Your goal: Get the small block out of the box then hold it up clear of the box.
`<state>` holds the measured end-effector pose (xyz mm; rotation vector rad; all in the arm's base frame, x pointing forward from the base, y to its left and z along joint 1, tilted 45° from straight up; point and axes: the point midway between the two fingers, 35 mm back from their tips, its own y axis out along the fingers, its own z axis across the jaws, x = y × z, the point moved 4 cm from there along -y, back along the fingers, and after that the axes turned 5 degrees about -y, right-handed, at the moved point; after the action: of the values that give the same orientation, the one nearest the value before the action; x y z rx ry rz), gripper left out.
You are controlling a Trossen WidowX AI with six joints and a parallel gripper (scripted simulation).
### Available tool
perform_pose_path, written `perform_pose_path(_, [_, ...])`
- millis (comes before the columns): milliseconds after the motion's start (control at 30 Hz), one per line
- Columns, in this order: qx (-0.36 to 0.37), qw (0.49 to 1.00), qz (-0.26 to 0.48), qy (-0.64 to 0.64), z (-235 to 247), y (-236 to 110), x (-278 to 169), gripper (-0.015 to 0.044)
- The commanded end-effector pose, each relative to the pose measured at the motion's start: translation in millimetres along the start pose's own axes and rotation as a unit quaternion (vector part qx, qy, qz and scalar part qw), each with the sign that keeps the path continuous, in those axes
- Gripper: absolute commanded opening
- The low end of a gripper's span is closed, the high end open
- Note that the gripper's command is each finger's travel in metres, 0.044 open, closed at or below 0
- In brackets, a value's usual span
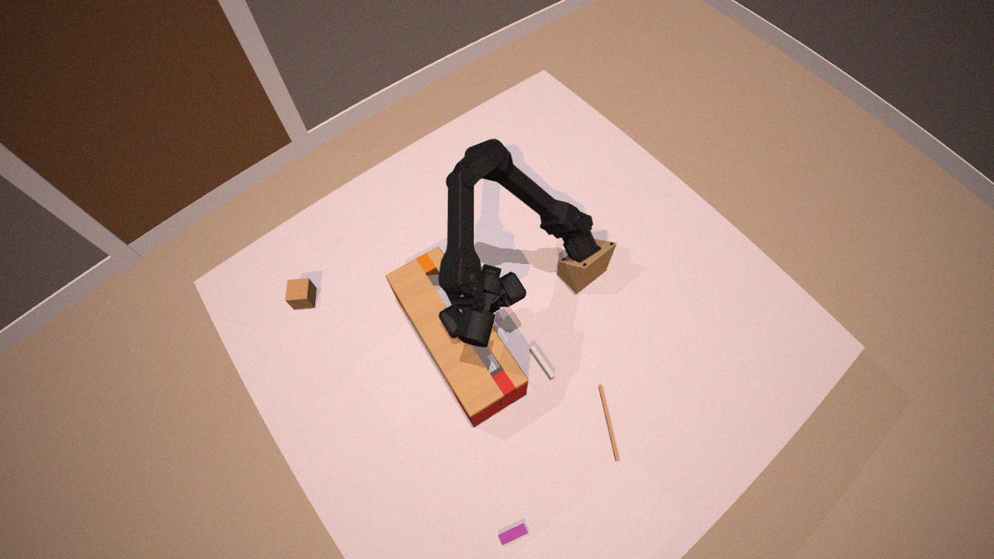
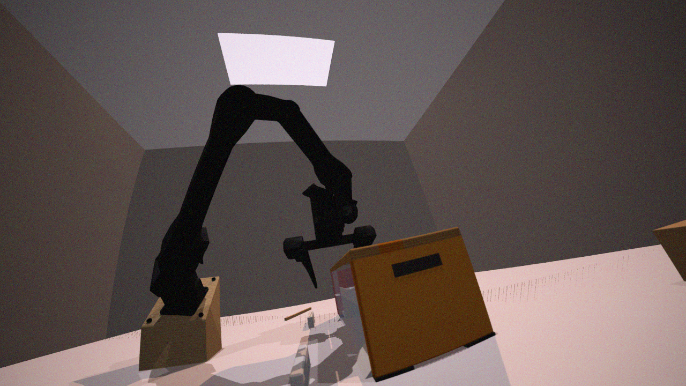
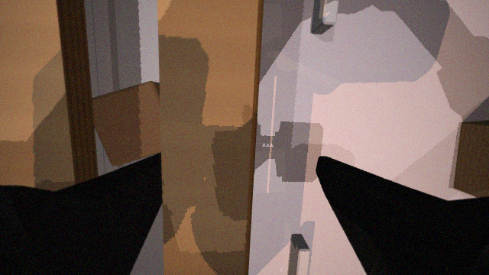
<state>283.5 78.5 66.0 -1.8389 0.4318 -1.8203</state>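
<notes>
1. Gripper [image 2: 330, 261] spread wide with nothing between the fingers, hanging point-down with the left finger dipped into the box [image 1: 444, 326] and the other outside in front, straddling its front top strip.
2. Directly beneath, seen through the top slot near the left finger: small block [image 3: 126, 122], on the shelf inside. Not out yet.
3. Off one end, orange-marked corner [image 1: 425, 262]; off the other, red end [image 1: 502, 403]. Which one opens onto the table, cannot tell.
4. Farther out: thin stick [image 1: 609, 421], well apart, untouched.
5. Left to do: pushing out, pickup, steady lift clear.
</notes>
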Motion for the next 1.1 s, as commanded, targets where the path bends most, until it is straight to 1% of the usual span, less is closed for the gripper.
perform_pose_path(0, [0.000, 1.000, -0.002, -0.001, -1, 1, -1, 0.0400])
perform_pose_path(300, [0.000, 1.000, -0.002, -0.001, 0, -1, -8, 0.0400])
perform_pose_path(1067, [0.000, 1.000, -0.002, -0.002, -2, 4, 16, 0.0400])
